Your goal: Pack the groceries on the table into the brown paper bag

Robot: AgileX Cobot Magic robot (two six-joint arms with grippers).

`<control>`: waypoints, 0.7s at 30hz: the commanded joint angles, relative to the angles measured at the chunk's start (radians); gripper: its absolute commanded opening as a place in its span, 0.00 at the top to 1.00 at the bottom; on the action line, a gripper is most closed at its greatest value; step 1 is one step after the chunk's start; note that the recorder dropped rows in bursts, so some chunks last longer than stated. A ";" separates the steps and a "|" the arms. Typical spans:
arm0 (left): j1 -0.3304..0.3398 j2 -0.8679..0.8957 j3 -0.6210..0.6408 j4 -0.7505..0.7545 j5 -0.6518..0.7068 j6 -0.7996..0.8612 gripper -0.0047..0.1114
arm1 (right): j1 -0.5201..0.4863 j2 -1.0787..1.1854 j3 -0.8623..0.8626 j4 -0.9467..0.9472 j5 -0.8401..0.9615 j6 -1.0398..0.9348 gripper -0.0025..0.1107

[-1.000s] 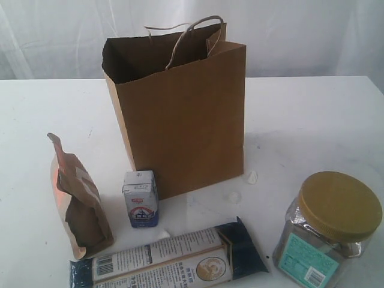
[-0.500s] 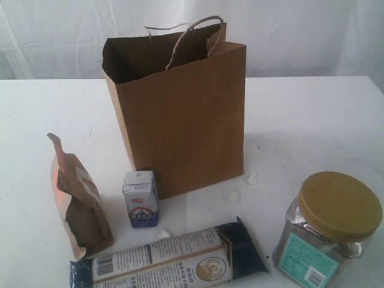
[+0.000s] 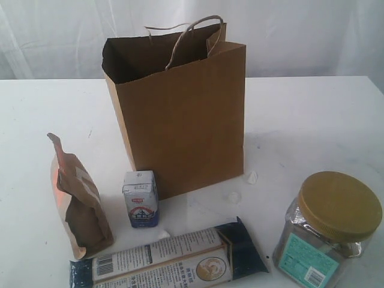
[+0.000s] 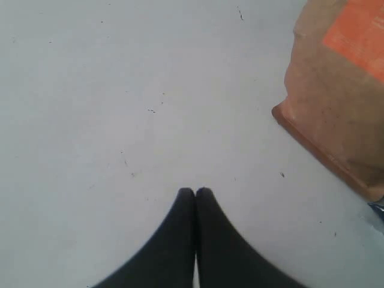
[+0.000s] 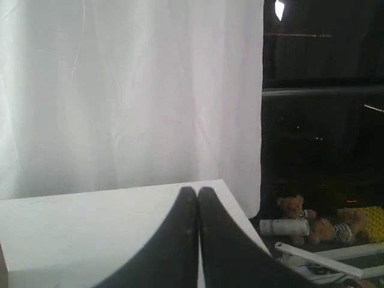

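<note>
The tall brown paper bag (image 3: 183, 114) stands open on the white table (image 3: 312, 120). In front of it are the brown pouch (image 3: 81, 201), the small white-blue carton (image 3: 141, 199), the long blue-white packet (image 3: 171, 263) and the big gold-lidded clear jar (image 3: 327, 231). The dark pull-tab jar and the yellow-grain bottle are out of view. My left gripper (image 4: 195, 192) is shut and empty above bare table, with the brown pouch (image 4: 339, 96) off to one side. My right gripper (image 5: 197, 191) is shut and empty high up, pointing toward the table's far corner. Neither gripper shows in the exterior view.
Two tiny white scraps (image 3: 251, 177) lie by the bag's front right corner. A white curtain (image 3: 288, 30) hangs behind the table. In the right wrist view the table edge (image 5: 237, 198) drops off to a dark area with toys and clutter (image 5: 312, 228).
</note>
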 commanded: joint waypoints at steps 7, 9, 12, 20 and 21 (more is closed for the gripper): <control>-0.007 -0.004 0.003 0.003 0.031 -0.001 0.96 | 0.003 -0.067 0.092 -0.005 -0.121 -0.093 0.98; -0.007 -0.004 0.003 0.003 0.031 -0.001 0.96 | 0.003 -0.067 0.106 -0.005 -0.121 -0.093 0.98; -0.007 -0.004 0.003 0.003 0.031 -0.001 0.96 | 0.003 -0.067 0.127 -0.005 -0.125 -0.093 0.98; -0.007 -0.004 0.003 0.003 0.031 -0.001 0.96 | 0.003 -0.069 0.200 0.000 -0.251 -0.093 0.98; -0.007 -0.004 0.003 0.003 0.031 -0.001 0.96 | 0.003 -0.069 0.227 0.000 -0.235 -0.091 0.98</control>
